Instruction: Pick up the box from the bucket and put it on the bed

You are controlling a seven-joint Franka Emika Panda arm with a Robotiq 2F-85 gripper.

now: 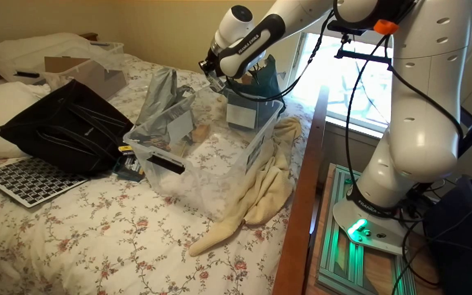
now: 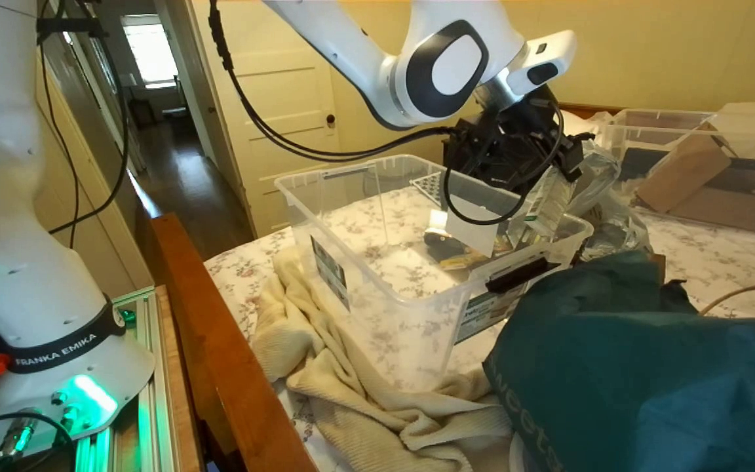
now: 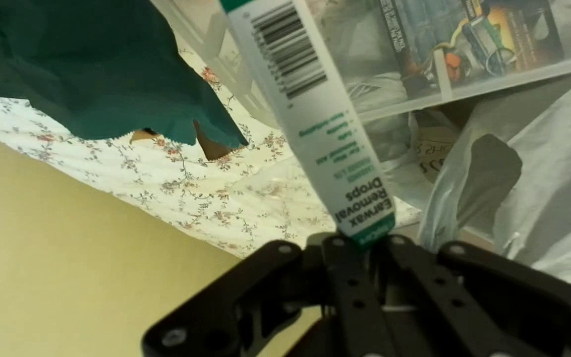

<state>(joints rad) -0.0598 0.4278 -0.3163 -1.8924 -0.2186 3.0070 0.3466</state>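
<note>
Clearly, the bed (image 1: 137,246) spans much of an exterior view, while the arm (image 1: 424,135) stands at three o'clock from the clear bucket (image 1: 182,180). Around the bucket, on the bed, a blanket (image 1: 266,192) lies crumpled at four and a black bag (image 1: 68,127) at nine. At twelve, just by the bucket, the gripper (image 3: 367,242) is clamped on one end of the white-and-green box (image 3: 310,119), holding it tilted; whether box and bucket touch is hard to tell.
</note>
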